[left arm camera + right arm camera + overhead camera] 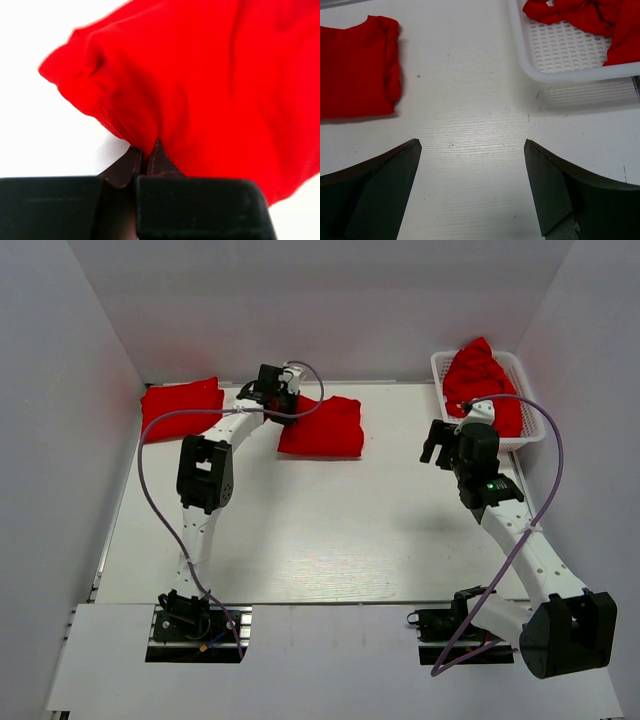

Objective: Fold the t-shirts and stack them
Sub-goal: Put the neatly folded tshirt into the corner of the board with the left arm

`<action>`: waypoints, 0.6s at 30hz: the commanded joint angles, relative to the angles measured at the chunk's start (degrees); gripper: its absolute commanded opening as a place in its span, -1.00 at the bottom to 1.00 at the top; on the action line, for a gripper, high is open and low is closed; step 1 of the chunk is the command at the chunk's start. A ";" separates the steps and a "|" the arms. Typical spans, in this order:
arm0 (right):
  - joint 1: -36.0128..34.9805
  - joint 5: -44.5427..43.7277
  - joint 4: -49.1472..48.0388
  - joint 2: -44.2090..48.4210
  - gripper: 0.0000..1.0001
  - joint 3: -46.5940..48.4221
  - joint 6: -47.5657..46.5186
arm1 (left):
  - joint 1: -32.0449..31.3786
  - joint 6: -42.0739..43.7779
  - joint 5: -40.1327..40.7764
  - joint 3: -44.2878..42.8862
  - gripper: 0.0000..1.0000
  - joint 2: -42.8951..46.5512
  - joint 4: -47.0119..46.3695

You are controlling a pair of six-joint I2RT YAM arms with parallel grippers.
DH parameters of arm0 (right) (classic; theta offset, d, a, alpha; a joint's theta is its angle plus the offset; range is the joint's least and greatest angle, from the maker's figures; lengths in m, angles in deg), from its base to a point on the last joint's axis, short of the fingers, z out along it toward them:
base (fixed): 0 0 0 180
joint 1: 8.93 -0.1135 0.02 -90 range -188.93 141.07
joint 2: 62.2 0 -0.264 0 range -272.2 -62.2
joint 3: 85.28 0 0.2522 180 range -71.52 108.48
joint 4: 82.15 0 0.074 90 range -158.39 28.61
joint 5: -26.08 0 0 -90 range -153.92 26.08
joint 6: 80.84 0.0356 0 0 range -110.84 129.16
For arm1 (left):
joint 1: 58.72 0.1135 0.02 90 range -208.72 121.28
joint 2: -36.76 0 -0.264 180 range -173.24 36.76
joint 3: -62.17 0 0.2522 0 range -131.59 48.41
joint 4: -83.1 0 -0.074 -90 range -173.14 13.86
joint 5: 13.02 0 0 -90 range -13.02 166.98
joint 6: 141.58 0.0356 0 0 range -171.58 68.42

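A folded red t-shirt lies at the back middle of the table. My left gripper is at its left edge, and in the left wrist view the gripper is shut on a pinch of this t-shirt's cloth. Another folded red t-shirt lies at the back left. More red t-shirts sit crumpled in the basket. My right gripper hangs open over bare table, left of the basket. In the right wrist view the gripper holds nothing, and the folded t-shirt shows at upper left.
The white lattice basket stands at the back right corner, its rim just ahead of my right gripper. White walls close in the table on the left, back and right. The table's front half is bare white board.
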 commanded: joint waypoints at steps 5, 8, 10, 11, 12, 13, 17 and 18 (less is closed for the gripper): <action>0.12 -2.15 0.53 2.80 0.79 -1.56 0.41 | 4.76 8.08 -2.18 -9.30 -1.00 8.21 9.55; 0.21 -2.41 0.53 2.98 0.79 -1.47 0.23 | 7.48 8.79 -3.14 -10.45 -1.00 9.52 10.70; 0.12 -2.42 0.62 2.98 0.79 -1.29 0.05 | 8.72 9.58 -3.84 -10.45 -1.00 10.22 10.70; 0.30 -2.24 0.62 2.89 0.79 -1.12 0.23 | 9.34 10.27 -4.46 -10.45 -1.00 10.23 10.70; 0.30 -2.33 0.44 2.89 0.79 -1.20 -0.03 | 10.56 10.28 -4.46 -11.32 -1.00 10.75 11.31; 0.21 -2.33 0.35 2.72 0.79 -0.94 -0.12 | 11.09 10.28 -4.46 -11.33 -1.00 10.76 11.31; 0.30 -2.41 -1.05 2.54 0.79 -1.11 -0.12 | 13.82 12.30 -4.46 -14.39 -1.00 10.76 11.84; 0.21 -2.42 -0.97 2.28 0.79 -1.03 -0.04 | 14.78 13.00 -4.46 -14.92 -1.00 11.28 11.84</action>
